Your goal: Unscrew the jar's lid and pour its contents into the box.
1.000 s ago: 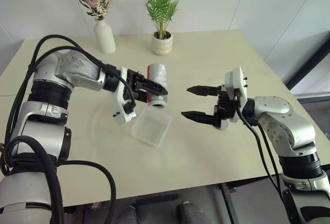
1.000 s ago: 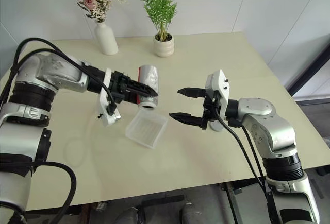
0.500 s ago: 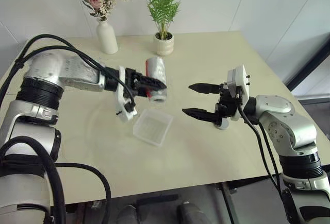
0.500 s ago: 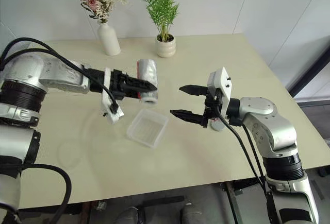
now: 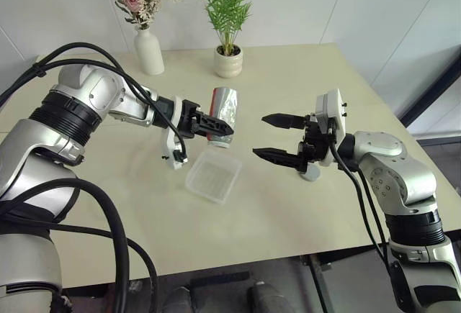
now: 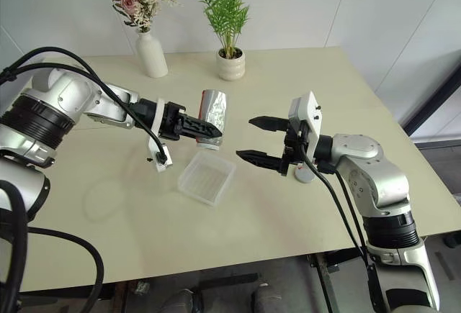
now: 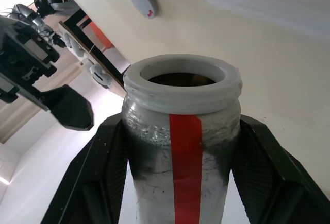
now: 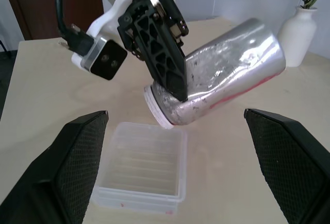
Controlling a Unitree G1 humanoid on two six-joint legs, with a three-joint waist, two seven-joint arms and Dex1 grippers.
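My left gripper (image 5: 216,123) is shut on the jar (image 5: 223,114), a silver cylinder with a red stripe (image 7: 185,147). The jar is lidless and hangs tilted, open mouth (image 7: 183,80) facing down over the far edge of the box (image 5: 213,177), a shallow clear tray on the table. I cannot make out the contents inside the jar. The grey lid (image 5: 311,173) lies flat on the table below my right gripper (image 5: 276,138), which stands open and empty to the right of the jar, its fingers (image 8: 77,152) pointing at it.
A white vase of flowers (image 5: 148,50) and a small white pot with a palm (image 5: 227,60) stand at the back of the beige table (image 5: 288,219). The table's right edge (image 5: 403,133) is close behind my right arm.
My left wrist has rolled and the arm swung, turning the jar so that it leans the other way over the box, mouth still down. My right gripper has stayed in place, open.
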